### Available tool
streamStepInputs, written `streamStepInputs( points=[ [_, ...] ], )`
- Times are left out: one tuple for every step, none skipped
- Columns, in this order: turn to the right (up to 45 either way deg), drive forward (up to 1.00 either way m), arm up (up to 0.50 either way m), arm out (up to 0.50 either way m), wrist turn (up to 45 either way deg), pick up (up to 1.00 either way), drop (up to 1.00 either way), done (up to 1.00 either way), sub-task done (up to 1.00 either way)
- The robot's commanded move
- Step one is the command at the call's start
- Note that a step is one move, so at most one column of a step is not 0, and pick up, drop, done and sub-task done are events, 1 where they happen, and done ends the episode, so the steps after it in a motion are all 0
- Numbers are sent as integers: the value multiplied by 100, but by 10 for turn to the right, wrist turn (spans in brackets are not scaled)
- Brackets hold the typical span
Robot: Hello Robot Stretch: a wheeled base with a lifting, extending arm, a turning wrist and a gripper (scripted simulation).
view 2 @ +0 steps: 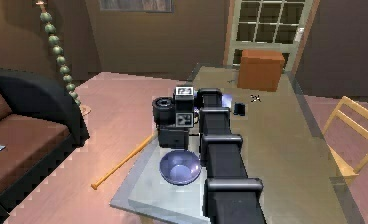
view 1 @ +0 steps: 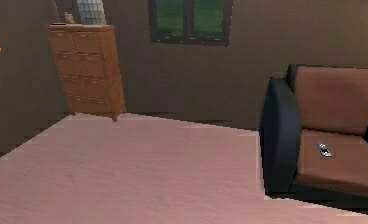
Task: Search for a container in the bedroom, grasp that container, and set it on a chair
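Low in the arm side view's middle, a bluish bowl (view 2: 180, 167) sits on the desk (view 2: 282, 150). It is probably light, rigid and slick, best taken by its rim. Just above it, whether the jaws are apart or together cannot be told. Farther up stands an orange box (view 2: 262, 69).

No readable text, labels or numbers

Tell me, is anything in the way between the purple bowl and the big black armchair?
Only one thing shows: a thin orange stick lying on the pink floor between the table's edge and the armchair. The bowl sits near the table's corner. The rest of that gap is bare floor.
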Motion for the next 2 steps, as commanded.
streamStepInputs(
  points=[
    [0, 0, -30, 0, 0, 0, 0, 0, 0],
    [0, 0, 0, 0, 0, 100, 0, 0, 0]
  ],
)
